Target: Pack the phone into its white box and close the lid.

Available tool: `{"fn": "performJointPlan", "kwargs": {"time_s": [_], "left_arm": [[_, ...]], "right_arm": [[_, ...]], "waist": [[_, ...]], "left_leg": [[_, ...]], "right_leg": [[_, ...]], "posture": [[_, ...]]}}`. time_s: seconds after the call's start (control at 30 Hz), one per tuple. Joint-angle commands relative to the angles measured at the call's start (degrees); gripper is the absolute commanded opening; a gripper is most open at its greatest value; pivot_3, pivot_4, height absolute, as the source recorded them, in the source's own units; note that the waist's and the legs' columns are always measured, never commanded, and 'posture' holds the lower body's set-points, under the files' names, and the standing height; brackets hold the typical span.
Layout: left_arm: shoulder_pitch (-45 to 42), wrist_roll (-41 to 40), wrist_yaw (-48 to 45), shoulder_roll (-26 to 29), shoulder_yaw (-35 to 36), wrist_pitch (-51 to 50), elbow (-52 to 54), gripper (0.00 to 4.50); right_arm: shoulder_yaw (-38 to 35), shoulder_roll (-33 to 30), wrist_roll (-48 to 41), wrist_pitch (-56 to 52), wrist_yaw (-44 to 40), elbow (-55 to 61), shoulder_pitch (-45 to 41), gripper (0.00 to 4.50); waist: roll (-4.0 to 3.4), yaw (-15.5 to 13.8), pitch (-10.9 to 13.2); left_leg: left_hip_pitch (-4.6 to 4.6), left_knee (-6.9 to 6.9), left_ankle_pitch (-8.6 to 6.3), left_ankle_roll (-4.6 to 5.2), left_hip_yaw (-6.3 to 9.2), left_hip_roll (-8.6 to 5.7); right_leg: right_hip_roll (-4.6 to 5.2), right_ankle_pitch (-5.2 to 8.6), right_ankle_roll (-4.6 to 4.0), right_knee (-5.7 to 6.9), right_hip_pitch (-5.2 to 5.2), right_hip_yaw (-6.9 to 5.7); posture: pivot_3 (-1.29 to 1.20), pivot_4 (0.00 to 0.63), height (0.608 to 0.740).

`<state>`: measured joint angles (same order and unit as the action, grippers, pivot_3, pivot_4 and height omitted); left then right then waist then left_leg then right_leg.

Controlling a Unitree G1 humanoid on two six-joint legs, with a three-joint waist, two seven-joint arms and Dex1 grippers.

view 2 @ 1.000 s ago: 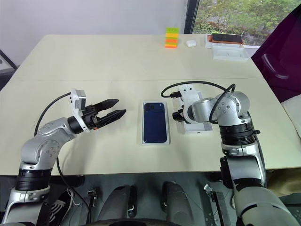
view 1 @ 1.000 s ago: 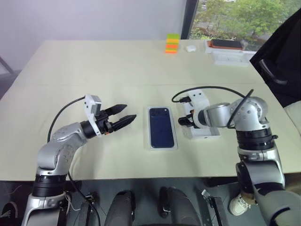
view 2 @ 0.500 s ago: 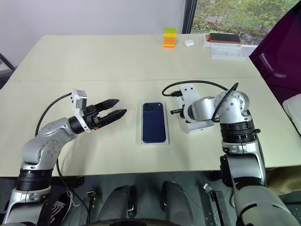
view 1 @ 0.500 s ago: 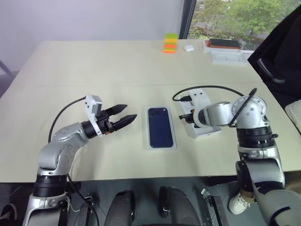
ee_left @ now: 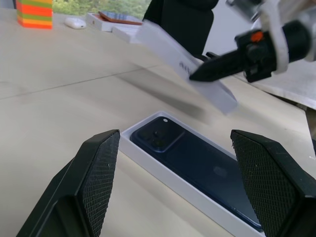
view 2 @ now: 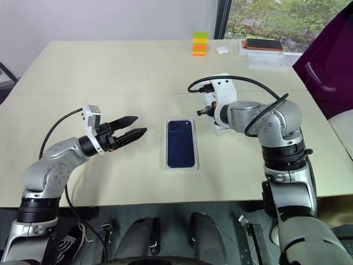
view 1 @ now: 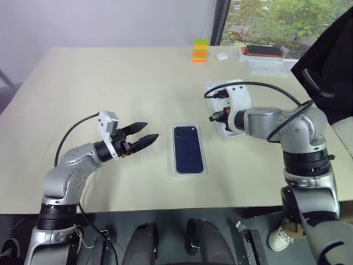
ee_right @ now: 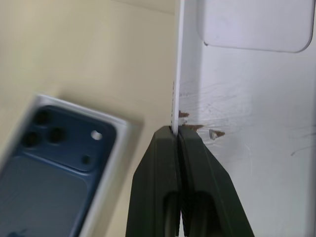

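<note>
Phone, a slim dark navy slab, already lies in the shallow white cardboard box on the beige surface, so only closing remains. Right of the box, the right hand pinches a wall of the deeper white lid, tilted clear of the surface. Left of the box, the left hand hovers spread. The lid's printed face is hidden.

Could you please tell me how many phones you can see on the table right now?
2. The phone lies camera-side up in the white box at the table's centre. A second phone, orange-edged, rests on a white box at the far right corner by the window.
</note>
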<state>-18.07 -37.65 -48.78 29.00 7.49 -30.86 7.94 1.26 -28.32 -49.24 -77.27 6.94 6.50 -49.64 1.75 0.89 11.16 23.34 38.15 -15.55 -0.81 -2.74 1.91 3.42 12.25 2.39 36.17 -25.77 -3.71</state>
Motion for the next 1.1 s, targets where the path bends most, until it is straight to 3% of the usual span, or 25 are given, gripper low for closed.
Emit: {"fn": "performJointPlan", "kwargs": {"time_s": [0.03, 0.13, 0.3, 0.43, 0.63, 0.93, 1.1], "left_arm": [[-0.3, -0.7, -1.7, 1.2, 1.8, 1.7, 1.6, 3.81], [0.3, -1.4, -2.5, 2.5, 3.4, 1.9, 2.2, 3.81], [0.9, -3.5, -4.2, 5.7, 6.6, 0.2, 2.3, 3.81], [2.2, -8.5, -7.2, 10.6, 10.2, -5.2, 1.9, 3.81], [3.0, -8.6, -6.8, 12.3, 12.2, -4.7, 2.0, 3.81], [3.6, -7.5, -5.2, 10.1, 10.4, -3.3, 3.5, 3.81], [3.7, -7.0, -4.8, 9.0, 9.5, -2.6, 3.9, 3.81]], "right_arm": [[-9.0, 5.7, -4.4, 4.4, -3.8, 0.5, -3.3, 0.03], [-21.1, 14.5, -18.5, 3.1, -0.1, -4.2, -4.2, 0.03], [-26.7, 20.2, -34.3, 2.9, 7.0, -8.2, -0.6, 0.03], [-24.5, 23.1, -44.8, 5.7, 11.4, -7.1, 5.0, 0.03], [-14.8, 25.8, -62.0, 14.2, 21.5, -0.7, 12.8, 0.03], [-10.5, 28.2, -63.8, 16.3, 19.5, 0.4, 18.7, 0.03], [-3.8, 21.6, -60.7, 14.6, 15.2, -1.6, 22.1, 0.03]], "waist": [[0.00, 0.1, 0.0], [-0.02, -0.1, 0.0], [-0.03, -0.3, 0.0], [-0.06, 0.1, 0.0], [-0.10, 0.1, 0.0], [-0.10, -0.1, 0.0], [-0.09, 0.0, 0.0]], "left_leg": [[-0.01, 0.00, 0.00, 0.00, 0.00, 0.01], [-0.02, 0.00, 0.00, 0.00, 0.00, 0.16], [0.01, 0.00, 0.00, -0.01, -0.06, 0.42], [0.00, -0.01, 0.00, -0.01, -0.06, 0.40], [-0.04, -0.01, 0.00, -0.01, -0.05, 0.49], [-0.05, 0.01, 0.00, -0.01, -0.07, 0.63], [-0.04, 0.01, 0.00, -0.01, -0.08, 0.65]], "right_leg": [[-0.02, 0.00, 0.00, 0.02, -0.01, 0.00], [-0.17, -0.04, -0.06, 0.09, -0.05, -0.01], [-0.21, -0.06, -0.10, 0.06, -0.03, -0.10], [-0.19, -0.06, -0.10, 0.03, -0.05, 0.03], [-0.29, -0.09, -0.16, 0.09, -0.09, 0.05], [-0.46, -0.15, -0.26, 0.05, -0.09, 0.09], [-0.49, -0.15, -0.27, 0.02, -0.09, 0.11]], "posture": [[0.00, 0.150, 0.740], [0.00, 0.150, 0.740], [0.00, 0.150, 0.740], [0.00, 0.150, 0.740], [0.00, 0.150, 0.740], [0.00, 0.150, 0.740], [0.00, 0.150, 0.740]]}}
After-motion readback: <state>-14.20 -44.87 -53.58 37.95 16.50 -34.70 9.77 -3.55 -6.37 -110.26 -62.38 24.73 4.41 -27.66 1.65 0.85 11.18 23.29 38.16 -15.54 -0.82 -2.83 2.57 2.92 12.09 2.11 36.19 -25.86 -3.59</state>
